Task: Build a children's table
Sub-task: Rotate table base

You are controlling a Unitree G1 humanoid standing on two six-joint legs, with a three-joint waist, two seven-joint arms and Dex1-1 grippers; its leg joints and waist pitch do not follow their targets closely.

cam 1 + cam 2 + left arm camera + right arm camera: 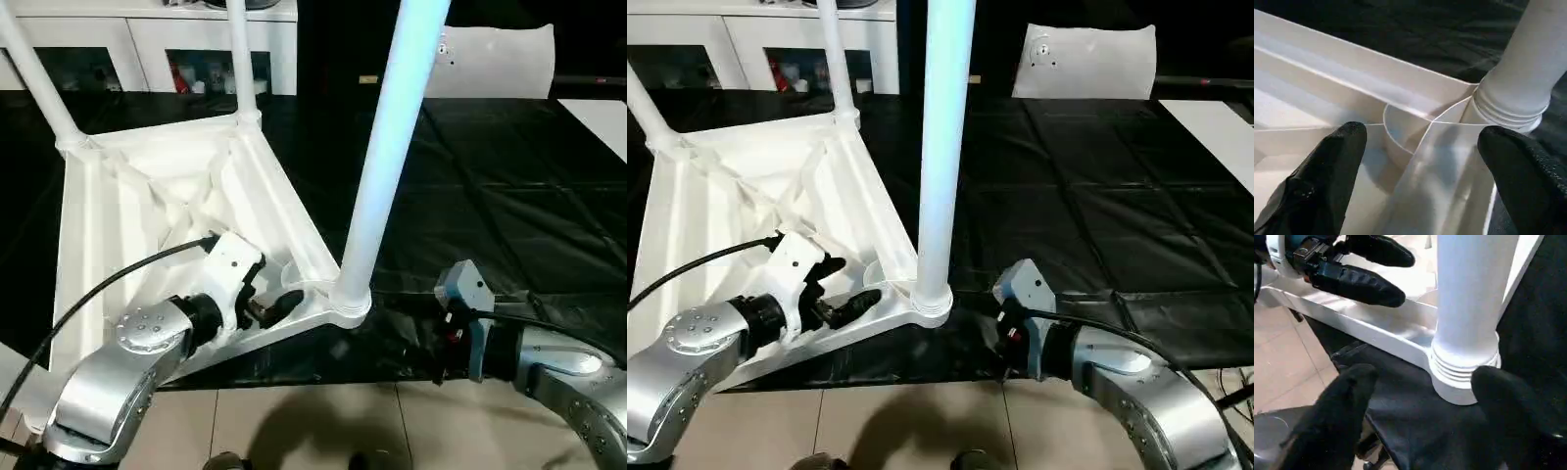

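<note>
1. The children's tabletop (147, 196) lies underside up on the black sheet (509, 176) that covers the work table, its near corner at the sheet's near edge, above the tile floor (323, 421).
2. The near leg (387, 147) stands upright in the near corner socket (343, 304); two more legs, the far left leg (34, 73) and the far right leg (242, 59), rise from the far corners.
3. The left tool (269, 294) is open and holds nothing; its black fingers (1327, 171) straddle a rib just beside the socket.
4. The right tool (1420, 416) is also open and empty, its fingers spread on either side of the leg's ringed base, apart from it.
5. Risk, as I judge it: the near leg may not be fully seated. A sideways push from either tool could tilt it or work it out of the socket.
6. The tabletop rests loose on slick sheeting, so pressing on the leg could make it slide toward the work table's edge.
7. The left tool's cable (108, 279) crosses the ribs and could catch.
8. Around: a flat white sheet with a small hole (1087, 59) leans at the far side, and a white cabinet (147, 49) stands beyond the far left corner. Neither blocks the work; the tall near leg itself crowds the space between the two arms.
</note>
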